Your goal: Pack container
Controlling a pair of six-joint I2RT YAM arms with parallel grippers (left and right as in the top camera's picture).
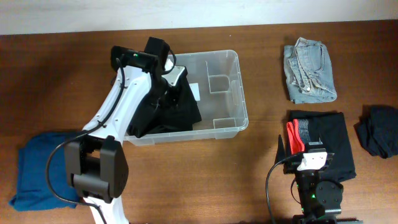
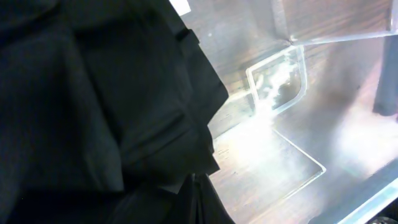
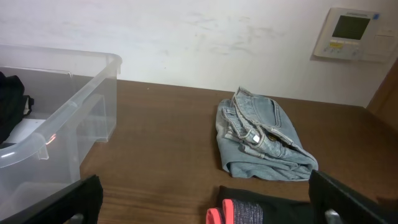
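The container (image 1: 239, 93) is a clear plastic bin at the table's middle back. A black garment (image 1: 168, 115) lies in its left half and partly covers the white label (image 1: 194, 92). My left gripper (image 1: 165, 84) reaches down into the bin over that garment. In the left wrist view the black garment (image 2: 93, 93) fills the left side, my fingers (image 2: 200, 193) are pressed together in its folds, and the bin's ribs (image 2: 292, 81) show at right. My right gripper (image 3: 205, 186) is open and empty, low at the front right (image 1: 306, 149).
Folded light-blue jeans (image 1: 309, 71) lie at the back right and also show in the right wrist view (image 3: 261, 140). A black folded garment (image 1: 329, 137) with a red-and-grey band (image 1: 297, 135) lies under the right gripper. A dark bundle (image 1: 379, 129) is far right, and a blue garment (image 1: 40, 168) front left.
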